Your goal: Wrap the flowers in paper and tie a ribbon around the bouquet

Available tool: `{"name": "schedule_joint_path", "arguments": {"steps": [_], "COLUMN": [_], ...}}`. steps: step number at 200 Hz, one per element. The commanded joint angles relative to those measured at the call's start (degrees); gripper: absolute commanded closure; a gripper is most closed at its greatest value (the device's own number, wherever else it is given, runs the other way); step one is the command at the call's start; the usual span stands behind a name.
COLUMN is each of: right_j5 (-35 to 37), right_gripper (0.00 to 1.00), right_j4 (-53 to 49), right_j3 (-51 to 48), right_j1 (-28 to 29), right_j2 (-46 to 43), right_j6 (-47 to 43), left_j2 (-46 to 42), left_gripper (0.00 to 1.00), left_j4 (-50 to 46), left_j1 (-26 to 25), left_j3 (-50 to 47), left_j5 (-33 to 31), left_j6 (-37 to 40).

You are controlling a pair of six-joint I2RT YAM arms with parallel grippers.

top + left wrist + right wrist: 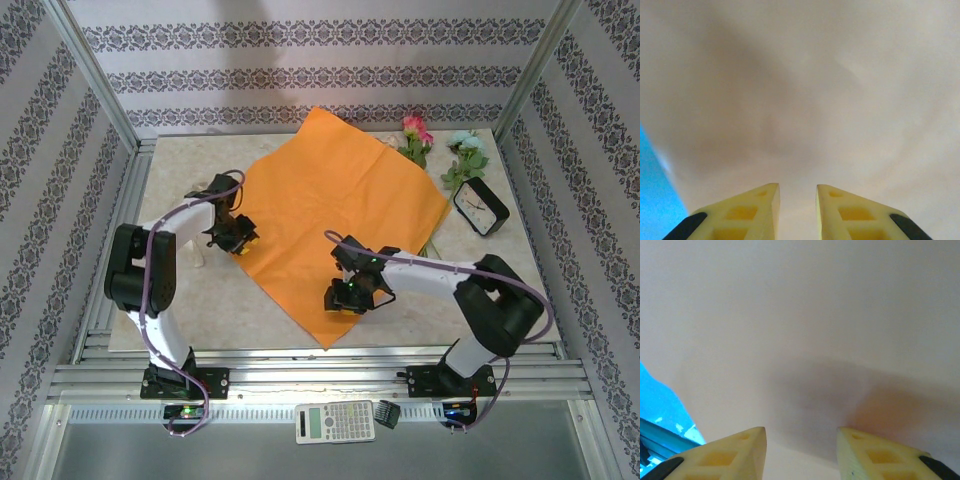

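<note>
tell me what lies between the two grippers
The paper: in the top view its orange sheet spans the stretch from the left gripper to the right gripper, with nothing else on it.

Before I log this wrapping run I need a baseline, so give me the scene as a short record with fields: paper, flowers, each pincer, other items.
paper: orange, spread flat on the table, set cornerwise; nothing wrapped yet
flowers: lying at the paper's far right edge, blooms off the sheet
left pincer: low at the paper's left edge, jaws narrowly apart, nothing seen between them
right pincer: low over the paper's near part, jaws apart
other items: black clock at the right of the table; calculator in front of the arm bases
</note>
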Motion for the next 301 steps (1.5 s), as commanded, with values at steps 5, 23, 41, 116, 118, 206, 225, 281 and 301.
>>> {"name": "schedule_joint_path", "arguments": {"steps": [5,23,41,116,118,206,225,281,301], "right_j5": [5.88,9.35,12.72,22.49,22.4,15.59,14.92,14.47,14.7], "right_gripper": [0.55,0.54,0.54,0.65,0.65,0.67,0.67,0.69,0.7], "right_j4": [-11.1,-15.91,-18.71,-13.79,-13.44,-8.99,-8.15,-7.22,-7.13], "right_j3": [1.17,2.79,4.92,17.18,17.44,24.67,24.54,26.18,27.05], "right_j1": [-4.62,-10.56,-19.79,-46.45,-46.91,-50.14,-50.05,-49.79,-49.39], "right_j2": [-8.09,-12.76,-15.83,-1.75,-1.17,15.83,17.07,21.01,21.8], "right_j6": [-3.45,-5.85,-8.97,-17.53,-17.74,-22.49,-22.4,-22.83,-23.04], "left_j2": [-2.99,-0.2,5.36,7.77,7.54,3.84,4.2,3.82,3.52], "left_gripper": [0.72,0.72,0.72,0.8,0.8,0.81,0.81,0.81,0.81], "left_j4": [-0.39,5.75,10.68,15.52,15.72,17.14,16.98,15.28,14.36], "left_j1": [-7.03,-10.71,-13.48,-15.61,-15.54,-14.91,-14.65,-14.49,-14.38], "left_j3": [3.71,4.7,7.55,-1.38,-1.98,-7.82,-7.28,-7.17,-6.97], "left_j5": [-1.42,2.11,6.75,5.04,4.96,3.41,3.55,3.3,3.1], "left_j6": [-5.59,-8.66,-10.55,-12.14,-12.21,-12.69,-12.28,-11.12,-10.48]}}
